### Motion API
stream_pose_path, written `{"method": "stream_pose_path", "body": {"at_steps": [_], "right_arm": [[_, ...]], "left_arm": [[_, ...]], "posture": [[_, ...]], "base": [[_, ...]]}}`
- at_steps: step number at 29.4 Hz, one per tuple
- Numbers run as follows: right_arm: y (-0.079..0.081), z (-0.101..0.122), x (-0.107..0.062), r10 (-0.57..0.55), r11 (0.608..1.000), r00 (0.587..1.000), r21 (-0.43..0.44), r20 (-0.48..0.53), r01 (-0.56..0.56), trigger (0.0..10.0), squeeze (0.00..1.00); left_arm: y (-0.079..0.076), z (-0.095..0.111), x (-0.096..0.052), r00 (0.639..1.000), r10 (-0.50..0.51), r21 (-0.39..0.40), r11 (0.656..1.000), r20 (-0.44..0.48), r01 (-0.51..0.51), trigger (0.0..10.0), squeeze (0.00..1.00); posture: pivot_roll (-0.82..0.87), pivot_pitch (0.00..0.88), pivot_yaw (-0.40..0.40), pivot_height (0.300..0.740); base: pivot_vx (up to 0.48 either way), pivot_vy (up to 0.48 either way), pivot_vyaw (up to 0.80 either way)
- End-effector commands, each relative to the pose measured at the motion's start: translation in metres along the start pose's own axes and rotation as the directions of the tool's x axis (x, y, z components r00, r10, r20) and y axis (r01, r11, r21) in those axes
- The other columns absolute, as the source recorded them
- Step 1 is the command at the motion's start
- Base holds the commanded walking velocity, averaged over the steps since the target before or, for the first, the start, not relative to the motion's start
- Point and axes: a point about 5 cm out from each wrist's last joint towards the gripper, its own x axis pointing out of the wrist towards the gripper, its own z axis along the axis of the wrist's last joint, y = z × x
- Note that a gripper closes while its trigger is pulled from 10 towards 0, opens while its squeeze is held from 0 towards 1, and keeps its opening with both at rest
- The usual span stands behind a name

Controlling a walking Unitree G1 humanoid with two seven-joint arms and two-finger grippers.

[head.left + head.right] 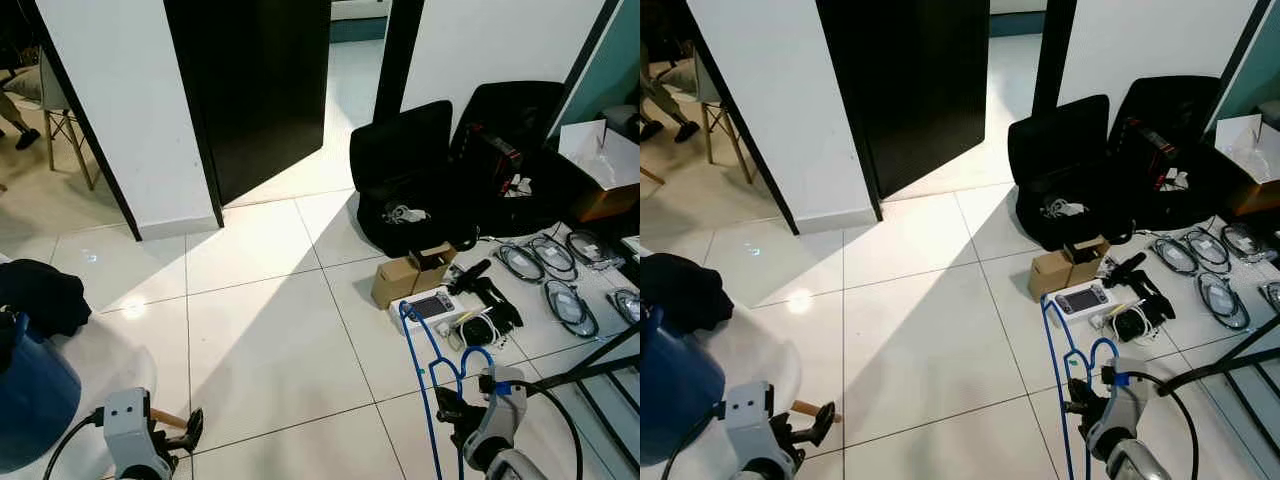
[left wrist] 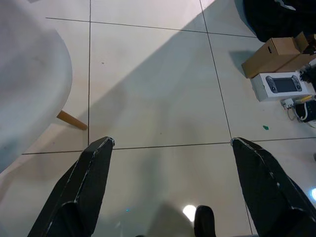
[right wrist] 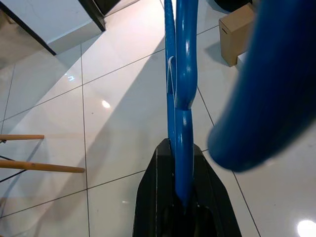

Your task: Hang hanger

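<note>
A blue plastic hanger [image 1: 428,372] is held upright at the lower right, and my right gripper [image 1: 452,410] is shut on it. In the right wrist view the blue hanger [image 3: 178,89] runs straight out from between the black fingers [image 3: 153,197]. My left gripper [image 1: 190,428] hangs low at the lower left over the white tiles. Its two black fingers [image 2: 89,182] stand wide open with nothing between them.
Black cases [image 1: 440,170], cardboard boxes [image 1: 410,275], a handheld console [image 1: 432,306] and coiled cables [image 1: 560,275] litter the floor at right. A dark open doorway [image 1: 260,90] lies ahead between white walls. A white chair with a blue bin [image 1: 35,395] stands at left. A black rack [image 1: 600,370] stands at the right edge.
</note>
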Motion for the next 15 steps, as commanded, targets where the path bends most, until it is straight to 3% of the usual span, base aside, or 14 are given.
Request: {"method": "stream_pose_path", "body": {"at_steps": [1,15], "right_arm": [[-0.0014,-0.0016,-0.0012,0.0,1.0,1.0,-0.005,-0.003,0.0,10.0,0.0],[0.0,-0.003,0.0009,0.002,1.0,1.0,0.001,-0.004,-0.002,10.0,0.0]], "left_arm": [[0.0055,-0.0041,-0.0022,1.0,0.014,-0.007,1.0,-0.016,-0.015,10.0,0.0],[0.0089,-0.0018,-0.0011,1.0,0.014,-0.018,1.0,-0.009,-0.014,10.0,0.0]], "posture": [[-0.05,0.119,-0.015,0.74],[-0.05,0.108,-0.008,0.74]], "base": [[0.0,0.0,0.0],[0.0,0.0,0.0]]}}
